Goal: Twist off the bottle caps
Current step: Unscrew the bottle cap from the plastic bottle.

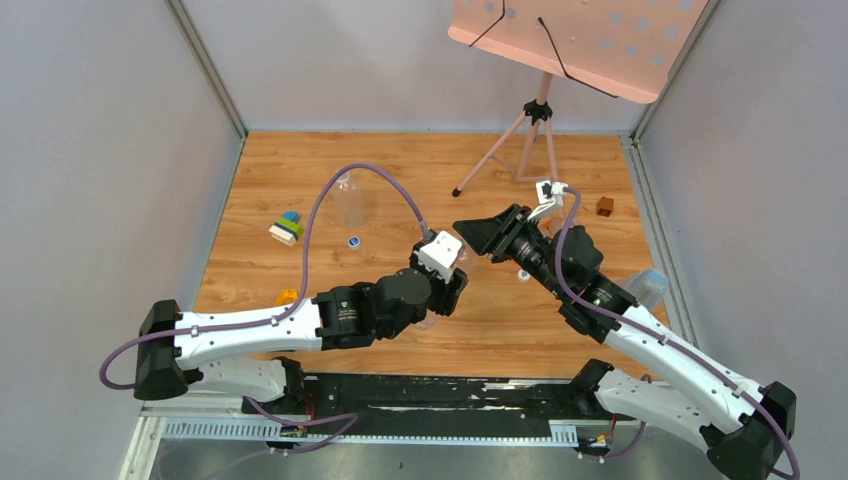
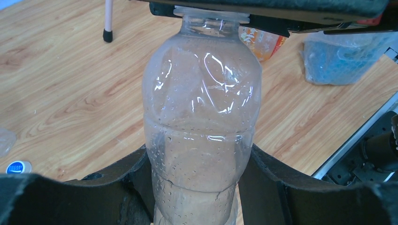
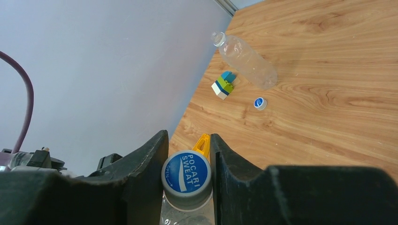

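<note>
My left gripper (image 2: 199, 154) is shut on the lower body of a clear plastic bottle (image 2: 202, 93) and holds it up off the table. My right gripper (image 3: 188, 137) is shut on that bottle's cap (image 3: 186, 178), blue on top with a grey rim and white lettering. In the top view the two grippers, left (image 1: 447, 283) and right (image 1: 478, 236), meet over the middle of the table and hide the bottle and its cap. A loose blue cap (image 1: 354, 241) lies on the wood; it also shows in the right wrist view (image 3: 260, 103) and the left wrist view (image 2: 19, 167).
A second clear bottle (image 1: 350, 200) lies at the back left, beside toy blocks (image 1: 287, 228). A yellow piece (image 1: 287, 296) lies near my left arm. A brown cube (image 1: 605, 206) and a crumpled bluish bottle (image 1: 650, 285) are on the right. A tripod (image 1: 520, 140) stands at the back.
</note>
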Robot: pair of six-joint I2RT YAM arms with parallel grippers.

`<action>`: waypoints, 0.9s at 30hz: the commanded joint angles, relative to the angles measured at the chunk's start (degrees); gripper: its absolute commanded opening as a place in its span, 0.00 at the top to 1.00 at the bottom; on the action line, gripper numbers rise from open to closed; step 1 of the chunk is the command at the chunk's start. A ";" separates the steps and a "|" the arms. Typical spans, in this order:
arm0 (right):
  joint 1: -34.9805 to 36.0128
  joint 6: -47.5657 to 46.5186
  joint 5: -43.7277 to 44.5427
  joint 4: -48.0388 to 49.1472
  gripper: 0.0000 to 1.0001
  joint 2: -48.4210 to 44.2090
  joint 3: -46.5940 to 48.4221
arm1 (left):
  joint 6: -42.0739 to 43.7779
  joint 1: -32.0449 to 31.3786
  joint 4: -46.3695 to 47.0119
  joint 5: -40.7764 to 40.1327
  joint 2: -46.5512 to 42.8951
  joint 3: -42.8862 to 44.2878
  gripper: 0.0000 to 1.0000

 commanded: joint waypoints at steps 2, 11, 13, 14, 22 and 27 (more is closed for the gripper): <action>0.18 1.91 -0.79 6.57 1.00 -1.39 -1.66 | 0.39 -0.39 2.28 -1.12 -0.54 1.74 1.00; -0.30 0.86 -9.66 26.13 1.00 -8.32 -11.03 | -9.48 8.50 14.94 20.47 -7.32 -9.13 1.00; -0.83 0.50 -12.84 32.01 1.00 -9.63 -12.84 | -12.16 10.50 19.14 26.01 -8.74 -11.51 1.00; -1.01 0.57 -14.16 34.19 1.00 -10.26 -13.58 | -13.21 12.04 22.97 30.01 -9.27 -13.22 1.00; -2.97 2.44 -35.64 50.32 1.00 -9.54 -12.69 | -28.83 21.09 50.51 49.35 -7.65 -23.09 1.00; -3.28 5.73 -49.78 59.90 1.00 -7.02 -10.04 | -34.61 22.55 61.41 55.24 -4.66 -23.45 1.00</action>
